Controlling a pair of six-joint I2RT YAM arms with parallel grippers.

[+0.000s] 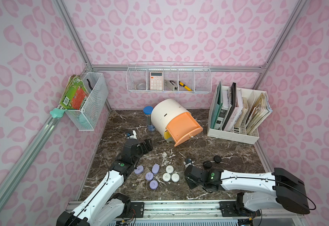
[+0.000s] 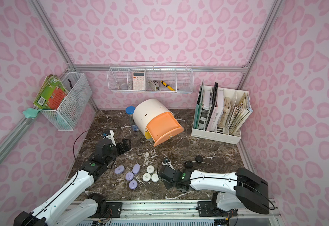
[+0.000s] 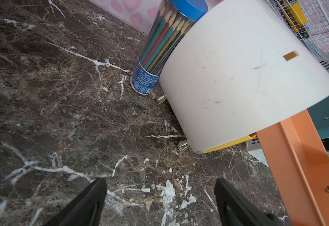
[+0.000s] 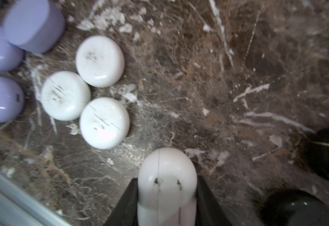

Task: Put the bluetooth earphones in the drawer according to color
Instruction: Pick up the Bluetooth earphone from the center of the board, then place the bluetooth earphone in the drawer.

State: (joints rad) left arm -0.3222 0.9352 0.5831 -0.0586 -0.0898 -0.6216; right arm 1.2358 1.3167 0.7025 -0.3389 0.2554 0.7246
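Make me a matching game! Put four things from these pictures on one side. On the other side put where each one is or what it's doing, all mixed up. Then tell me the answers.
Things:
1. peach drawer
2. calculator
3. left gripper
4. right gripper

Place or state:
A. standing in the wire basket on the back wall
B. closed on a white earphone case
C. pulled out of the white cabinet
D. open, holding nothing, above the marble table

Pairs: 1-C, 2-A, 3-D, 4-B
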